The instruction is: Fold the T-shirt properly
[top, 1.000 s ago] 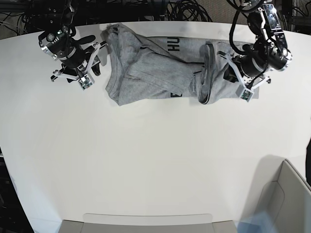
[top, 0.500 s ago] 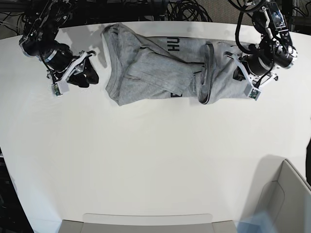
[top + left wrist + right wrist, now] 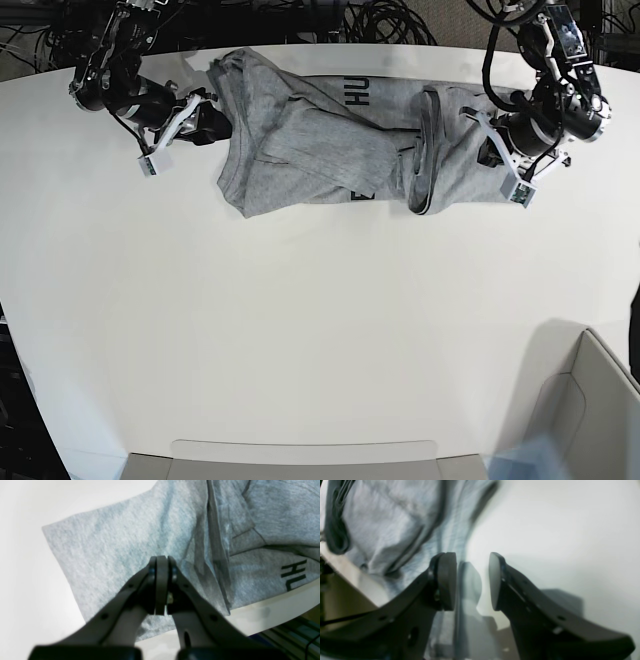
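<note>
The grey T-shirt (image 3: 320, 150) lies crumpled along the table's far side, with black lettering (image 3: 359, 92) showing near the far edge. My left gripper (image 3: 508, 172) is at the shirt's right end. In the left wrist view it (image 3: 162, 563) is shut, its tips well above the grey T-shirt (image 3: 112, 545) a little in from the edge. My right gripper (image 3: 205, 120) is at the shirt's left edge. In the right wrist view it (image 3: 472, 580) is open, one finger (image 3: 447, 580) over the T-shirt (image 3: 385, 530) hem and the other over bare table.
The white table (image 3: 300, 320) stretches wide toward the near side. A grey bin (image 3: 590, 400) stands at the near right corner and a flat tray (image 3: 300, 458) at the near edge. Cables (image 3: 380, 20) hang behind the far edge.
My right gripper has swung in from the left to the shirt's left edge. My left gripper has shut above the cloth at the right end. The shirt has hardly shifted.
</note>
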Controlling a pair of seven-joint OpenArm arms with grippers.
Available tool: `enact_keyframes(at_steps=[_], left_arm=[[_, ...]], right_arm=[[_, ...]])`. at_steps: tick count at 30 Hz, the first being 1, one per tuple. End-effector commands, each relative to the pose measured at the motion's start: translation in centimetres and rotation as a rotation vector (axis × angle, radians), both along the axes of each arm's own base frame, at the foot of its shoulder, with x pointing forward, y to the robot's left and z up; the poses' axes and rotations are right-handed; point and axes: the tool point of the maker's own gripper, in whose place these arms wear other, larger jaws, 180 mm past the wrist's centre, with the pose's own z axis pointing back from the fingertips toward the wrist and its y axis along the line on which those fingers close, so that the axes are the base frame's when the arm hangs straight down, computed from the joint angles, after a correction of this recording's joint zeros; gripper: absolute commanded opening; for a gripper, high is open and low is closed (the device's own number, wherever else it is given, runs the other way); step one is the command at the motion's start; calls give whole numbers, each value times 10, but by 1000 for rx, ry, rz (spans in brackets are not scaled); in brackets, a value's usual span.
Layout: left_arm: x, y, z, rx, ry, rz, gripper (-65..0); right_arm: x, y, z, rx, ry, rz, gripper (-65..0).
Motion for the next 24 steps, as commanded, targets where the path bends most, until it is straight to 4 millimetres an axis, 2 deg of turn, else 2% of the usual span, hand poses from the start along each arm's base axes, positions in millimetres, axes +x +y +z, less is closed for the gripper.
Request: enact_keyframes(at_steps=[1,10,14,19,21,22,24], left_arm=[[7,1,8,4,-37,-5,-650],[6,3,9,7,-37,0,-650],[3,4,7,9,-28,1,-650],[-4,4,3,9,-10,1,-650],[-4,4,3,9,-10,1,-650],[-4,4,2,9,-8,1,-650],[-10,5,-1,11,7,2,-650]], right_arm=[[8,9,9,26,-47,17,-429],[12,66,16,132,-70,77,-430],[19,98,22,162,-129,92,-430],[14,123,17,180,-107,155,-430],[14,127,15,188,-99,165,-433],[16,127,15,187,-100,166,-451],[17,127,13,189,-94,165,-534]])
